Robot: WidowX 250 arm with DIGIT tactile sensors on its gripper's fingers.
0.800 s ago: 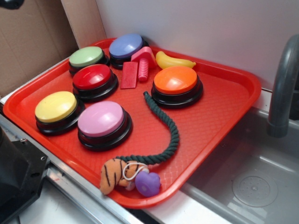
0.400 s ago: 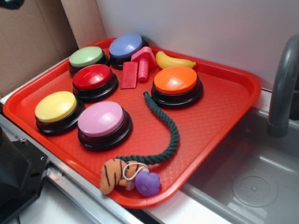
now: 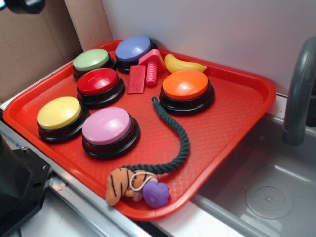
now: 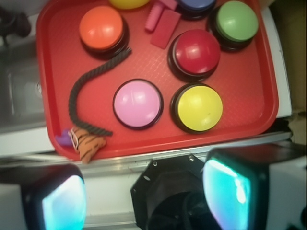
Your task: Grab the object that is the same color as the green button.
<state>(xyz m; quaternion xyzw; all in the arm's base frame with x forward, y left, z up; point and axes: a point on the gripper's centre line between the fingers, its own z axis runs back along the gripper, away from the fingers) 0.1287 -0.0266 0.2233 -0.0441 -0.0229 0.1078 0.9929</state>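
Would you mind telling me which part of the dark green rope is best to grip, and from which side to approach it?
Grip the dark green rope at its open middle curve, coming straight down with the gripper across the strand. There it lies flat on the red tray, away from the orange button, the pink button and the bulky tiger plush.

Exterior looks obliquely, wrist straight down, on the tray (image 3: 237, 118).

On the red tray (image 3: 237, 106), the rope (image 3: 183, 143) was dark green, the button (image 3: 91, 59) pale green, the plush (image 3: 118, 185) orange with black stripes.
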